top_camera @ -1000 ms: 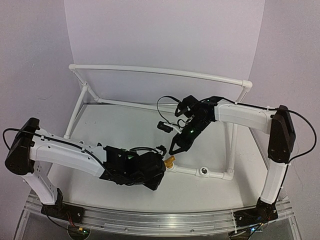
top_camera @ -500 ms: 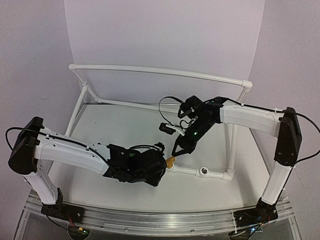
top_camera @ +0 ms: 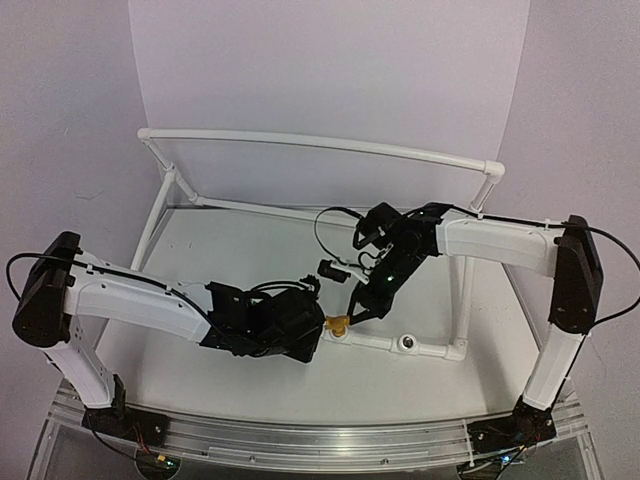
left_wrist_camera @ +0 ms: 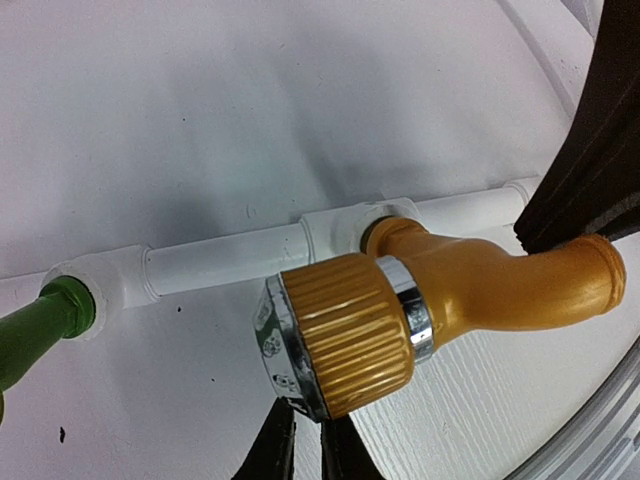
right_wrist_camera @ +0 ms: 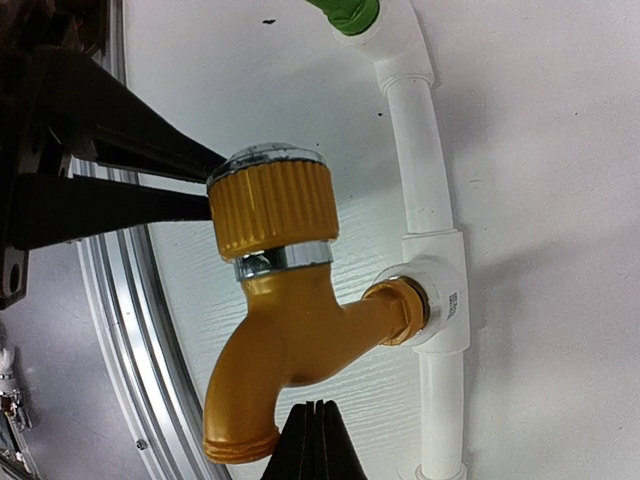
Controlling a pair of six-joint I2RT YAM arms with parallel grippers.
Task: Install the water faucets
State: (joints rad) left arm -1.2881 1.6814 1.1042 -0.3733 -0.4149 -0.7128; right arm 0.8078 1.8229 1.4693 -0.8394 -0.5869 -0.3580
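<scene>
Toward the surface's (top_camera: pixel 240 262) near edge, a brass-gold ribbed-knob faucet (top_camera: pixel 339 323) sits socketed in white plastic pipe (top_camera: pixel 432 346), hemmed between the slightly open left end effector (left_wrist_camera: pixel 305 428) and the closed right end effector (right_wrist_camera: pixel 315 438); the socket sticker (right_wrist_camera: pixel 451 303) is unreadable.

Faucet (left_wrist_camera: pixel 440 290) in tee (left_wrist_camera: pixel 335 225); second faucet (left_wrist_camera: pixel 35 320) in next socket (left_wrist_camera: pixel 110 275).

A robotics laboratory bench is shown. A plain white curved backdrop (top_camera: pixel 330 70) is set up behind a white tabletop (top_camera: pixel 230 250). Along the near edge a long aluminium rail (top_camera: pixel 300 437) is seen, to which a white-and-black jointed left robot arm (top_camera: pixel 130 300) and a matching right robot arm (top_camera: pixel 500 238) are bolted. Thin black cables (top_camera: pixel 318 215) are left exposed. A white plastic pipe frame (top_camera: pixel 320 143) is set on the tabletop, with a brass-gold tap fitting (left_wrist_camera: pixel 500 285) seated in one socket.
</scene>
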